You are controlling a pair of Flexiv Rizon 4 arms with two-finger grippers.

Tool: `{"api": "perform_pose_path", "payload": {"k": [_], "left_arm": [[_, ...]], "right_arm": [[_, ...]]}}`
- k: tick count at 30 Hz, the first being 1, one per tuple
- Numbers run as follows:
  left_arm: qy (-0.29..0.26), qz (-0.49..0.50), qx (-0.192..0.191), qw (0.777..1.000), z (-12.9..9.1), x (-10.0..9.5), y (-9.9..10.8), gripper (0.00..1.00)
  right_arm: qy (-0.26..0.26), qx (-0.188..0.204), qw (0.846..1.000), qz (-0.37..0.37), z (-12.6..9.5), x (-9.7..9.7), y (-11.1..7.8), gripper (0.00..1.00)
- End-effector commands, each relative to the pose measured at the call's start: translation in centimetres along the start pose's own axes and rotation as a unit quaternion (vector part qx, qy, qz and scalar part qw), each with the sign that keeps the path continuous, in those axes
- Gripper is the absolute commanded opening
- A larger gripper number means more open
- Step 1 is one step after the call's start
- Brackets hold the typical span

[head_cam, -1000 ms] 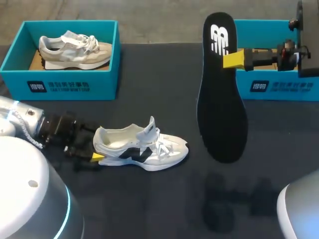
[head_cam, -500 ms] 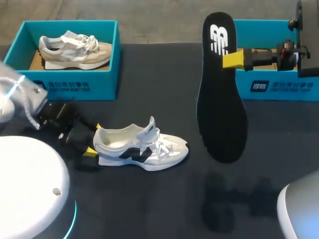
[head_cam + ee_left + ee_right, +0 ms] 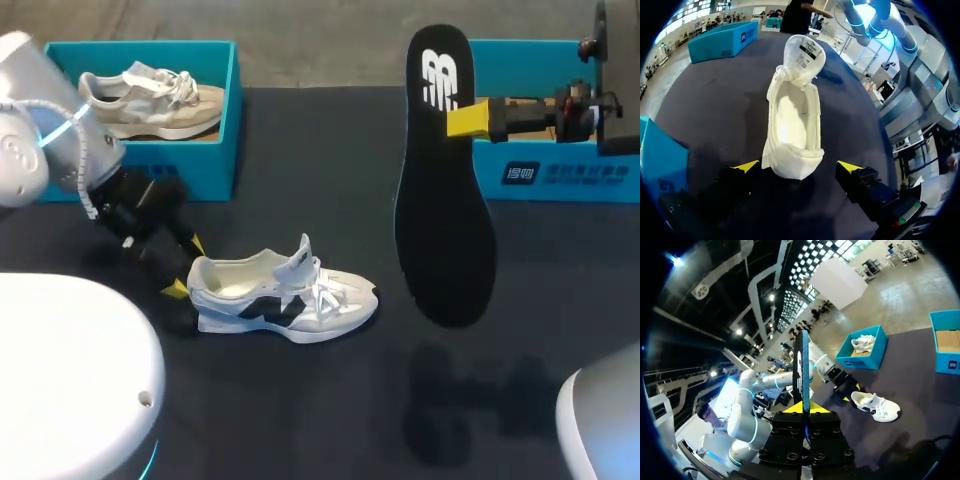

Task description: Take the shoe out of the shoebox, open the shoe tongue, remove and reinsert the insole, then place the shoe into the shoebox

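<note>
Plainly, a white logo is borne by the black insole (image 3: 445, 190), which is held aloft, clamped in the right gripper (image 3: 468, 118). On the table, the heel of the white shoe (image 3: 285, 295) is flanked by the parted left gripper (image 3: 186, 268), whose arm has been raised since a second ago.

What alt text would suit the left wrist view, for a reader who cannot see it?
A white shoe lies on the dark table with its heel between the open yellow tips of the left claw. Its tongue stands raised at the far end, and a blue shoebox sits beyond.
</note>
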State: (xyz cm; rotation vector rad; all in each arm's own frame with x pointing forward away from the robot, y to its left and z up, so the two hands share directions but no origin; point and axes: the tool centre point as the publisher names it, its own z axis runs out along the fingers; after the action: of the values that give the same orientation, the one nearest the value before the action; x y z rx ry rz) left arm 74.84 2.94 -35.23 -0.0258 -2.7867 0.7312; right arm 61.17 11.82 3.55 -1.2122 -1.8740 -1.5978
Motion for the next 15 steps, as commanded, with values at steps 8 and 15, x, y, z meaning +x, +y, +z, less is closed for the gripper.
{"api": "perform_pose_path", "payload": {"k": [8, 15], "left_arm": [[-0.026, 0.014, -0.082, 0.996, -3.2, 2.1, -1.2, 1.00], [-0.053, 0.015, -0.131, 0.990, -4.8, 2.1, -1.9, 1.00]], "right_arm": [[0.000, 0.003, 1.000, 0.001, 0.4, 0.0, 0.5, 0.00], [0.000, 0.003, 1.000, 0.001, 0.4, 0.0, 0.5, 0.00]]}}
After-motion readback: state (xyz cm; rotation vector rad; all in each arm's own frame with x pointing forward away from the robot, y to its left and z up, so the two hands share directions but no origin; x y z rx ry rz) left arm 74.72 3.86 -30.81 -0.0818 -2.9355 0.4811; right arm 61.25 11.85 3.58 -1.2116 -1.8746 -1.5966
